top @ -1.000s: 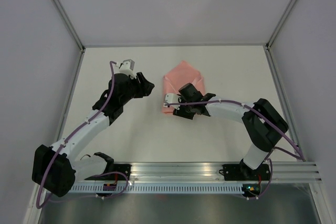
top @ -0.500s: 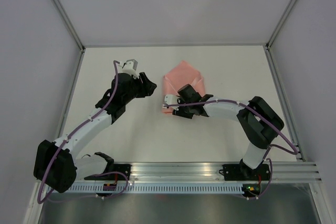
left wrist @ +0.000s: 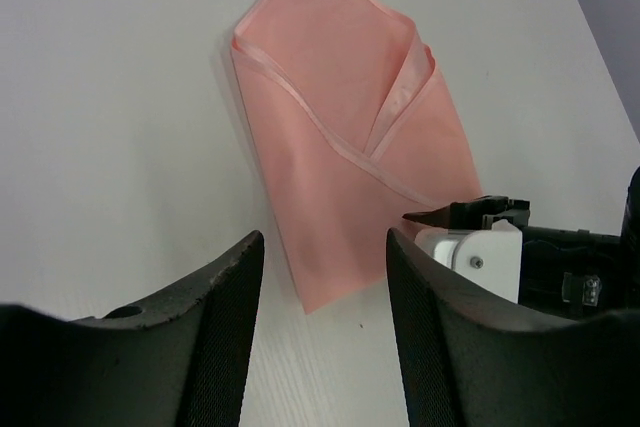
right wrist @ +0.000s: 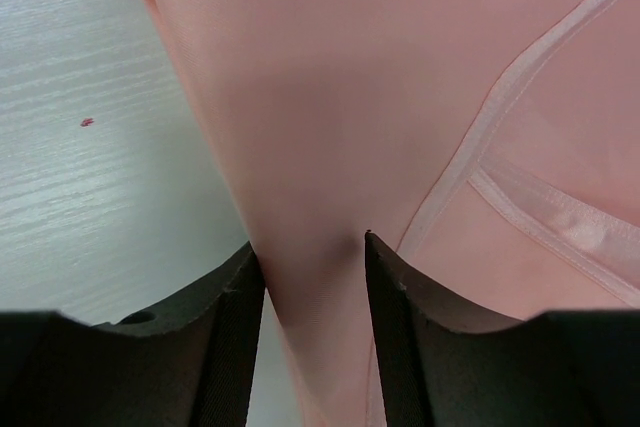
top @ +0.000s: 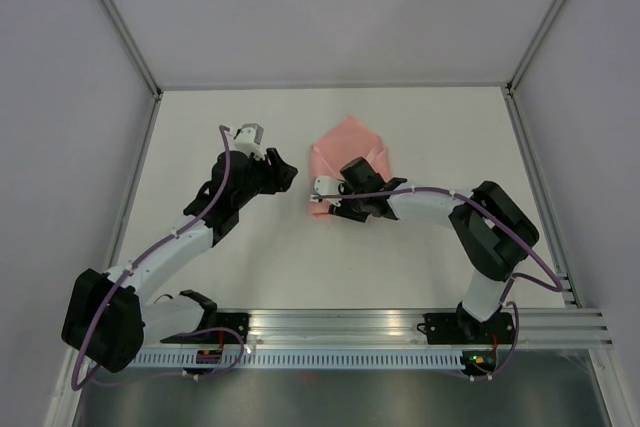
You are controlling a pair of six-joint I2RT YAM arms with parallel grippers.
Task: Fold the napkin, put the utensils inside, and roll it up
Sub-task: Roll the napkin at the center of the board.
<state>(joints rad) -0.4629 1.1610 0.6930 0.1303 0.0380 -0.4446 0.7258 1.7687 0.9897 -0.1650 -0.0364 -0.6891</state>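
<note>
- The napkin [top: 352,147] lies folded into a pointed envelope shape on the white table [top: 450,127], far of centre, with its hemmed flaps overlapping.
- The utensils are not visible in any view. Whether they sit inside the fold cannot be told.
- The right gripper [right wrist: 312,242] is at the napkin's near edge. Its jaws are partly apart with cloth filling the gap, and the views do not show whether they clamp it.
- The left gripper [left wrist: 325,247] hovers just left of the napkin, jaws partly apart and holding nothing.
- Handling: the cloth is likely light, limp and slippery, so layers may slide apart.
- Grip point: pinch through all layers at a hemmed edge or corner, not the smooth centre.
</note>
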